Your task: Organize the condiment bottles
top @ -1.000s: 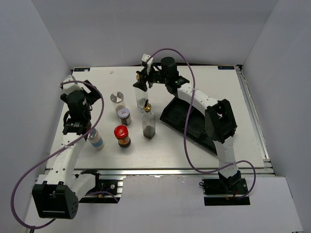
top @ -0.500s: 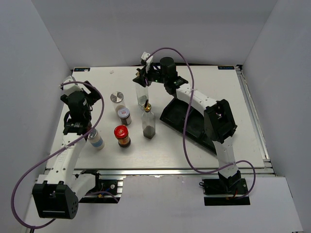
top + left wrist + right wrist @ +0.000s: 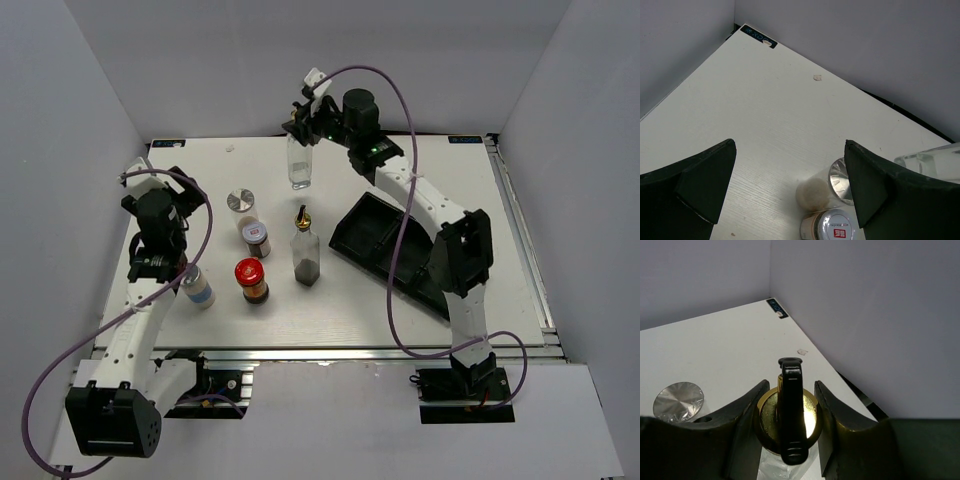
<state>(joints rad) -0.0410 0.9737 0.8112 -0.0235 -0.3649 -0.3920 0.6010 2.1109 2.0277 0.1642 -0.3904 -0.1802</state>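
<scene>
My right gripper [image 3: 302, 124] is shut on the gold pourer of a clear glass bottle [image 3: 299, 166] and holds it in the air over the back of the table; the right wrist view shows the jaws clamped on its gold cap [image 3: 768, 421]. The second glass bottle [image 3: 306, 256] stands mid-table. The red-capped brown jar [image 3: 251, 281], white-lidded jar [image 3: 256, 238], silver-lidded jar [image 3: 240, 201] and white blue-banded bottle [image 3: 198, 289] stand to the left. My left gripper [image 3: 180, 196] is open and empty, above the table, with the silver-lidded jar [image 3: 841, 175] and white-lidded jar [image 3: 833, 227] ahead.
The black three-compartment tray [image 3: 352, 234] lies at an angle right of centre, under the right arm. White walls close in the table on three sides. A purple cable loops over each arm.
My right gripper has lifted the clear glass bottle off the table and carried it up and slightly toward the back. The left arm has hardly moved.
</scene>
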